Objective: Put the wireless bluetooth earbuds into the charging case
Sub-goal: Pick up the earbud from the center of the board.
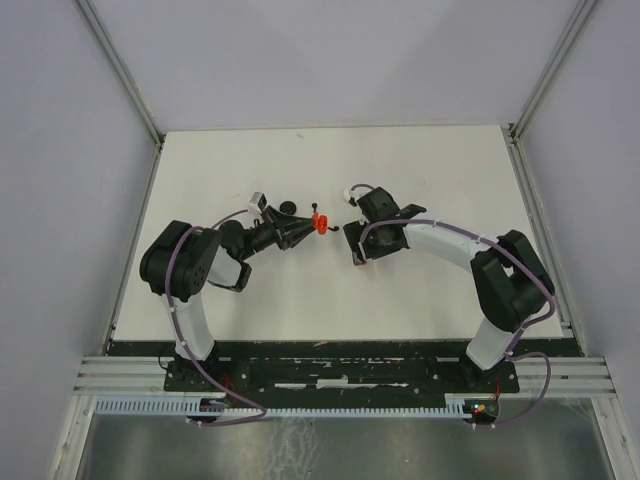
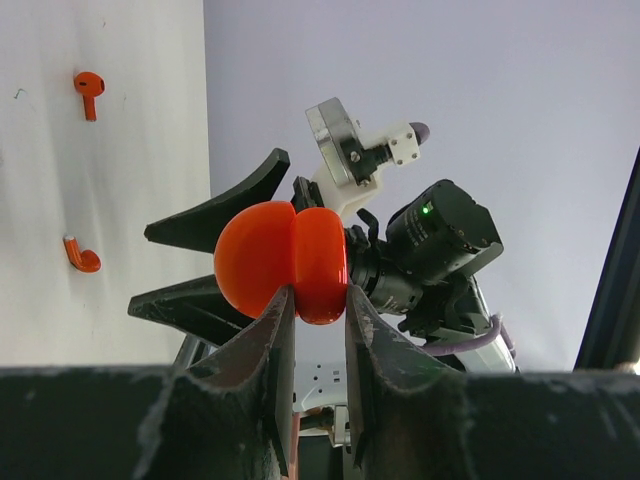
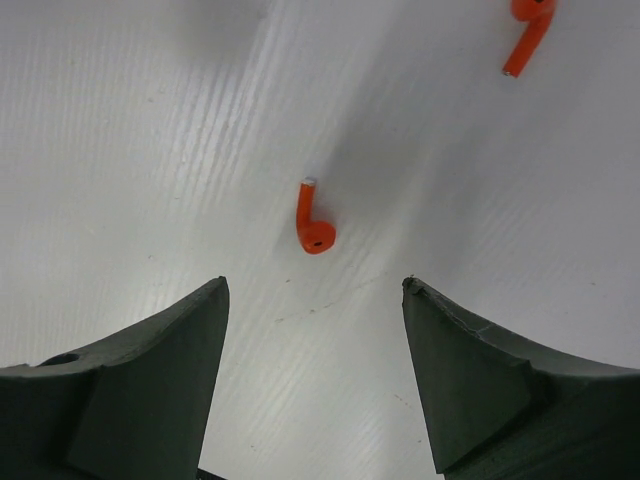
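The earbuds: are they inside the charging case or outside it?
Outside. Both orange earbuds lie on the white table, while the left gripper holds the orange case apart from them.

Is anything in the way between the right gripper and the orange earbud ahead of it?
Nothing visible. The right gripper is open, and the nearer earbud lies on bare white table just ahead of it; the second earbud sits well aside.

Top camera looks down from behind — both close wrist cameras share the earbuds (image 2: 88, 93) (image 3: 313, 222).
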Available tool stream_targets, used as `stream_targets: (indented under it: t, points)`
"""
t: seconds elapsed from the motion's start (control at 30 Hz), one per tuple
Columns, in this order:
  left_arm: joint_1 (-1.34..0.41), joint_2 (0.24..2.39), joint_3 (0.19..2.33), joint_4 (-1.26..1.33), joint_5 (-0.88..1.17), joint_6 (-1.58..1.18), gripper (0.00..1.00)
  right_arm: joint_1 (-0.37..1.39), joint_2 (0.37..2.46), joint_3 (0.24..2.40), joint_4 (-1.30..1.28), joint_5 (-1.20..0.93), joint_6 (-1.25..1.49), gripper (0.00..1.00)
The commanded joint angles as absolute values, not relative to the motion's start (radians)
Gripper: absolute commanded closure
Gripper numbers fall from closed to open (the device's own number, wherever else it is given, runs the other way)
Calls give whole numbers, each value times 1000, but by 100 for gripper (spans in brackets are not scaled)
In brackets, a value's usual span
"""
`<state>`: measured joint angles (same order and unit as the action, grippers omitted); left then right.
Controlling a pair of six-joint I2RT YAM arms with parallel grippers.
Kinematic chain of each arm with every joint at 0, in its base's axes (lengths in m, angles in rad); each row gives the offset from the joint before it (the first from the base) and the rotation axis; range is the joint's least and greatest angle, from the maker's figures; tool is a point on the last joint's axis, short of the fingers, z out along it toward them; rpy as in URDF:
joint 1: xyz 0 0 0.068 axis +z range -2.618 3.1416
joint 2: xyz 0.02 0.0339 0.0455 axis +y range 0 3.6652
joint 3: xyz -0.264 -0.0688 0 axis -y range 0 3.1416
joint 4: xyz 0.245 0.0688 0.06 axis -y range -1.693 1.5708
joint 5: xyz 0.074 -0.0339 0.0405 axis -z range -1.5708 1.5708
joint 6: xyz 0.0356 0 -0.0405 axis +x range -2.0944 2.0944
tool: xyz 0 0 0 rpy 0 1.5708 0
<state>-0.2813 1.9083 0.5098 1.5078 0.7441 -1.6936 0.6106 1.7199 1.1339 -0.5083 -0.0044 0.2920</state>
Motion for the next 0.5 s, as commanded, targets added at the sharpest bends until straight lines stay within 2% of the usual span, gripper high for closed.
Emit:
stream_targets:
  t: [0.0, 0.47]
  points:
    - [-278, 1900, 502, 1648, 770, -1654, 97, 637, 1729, 1134, -442, -37, 313, 22]
    - [-269, 1891, 503, 1648, 779, -1663, 97, 666, 1812, 1143, -404, -48, 337, 22]
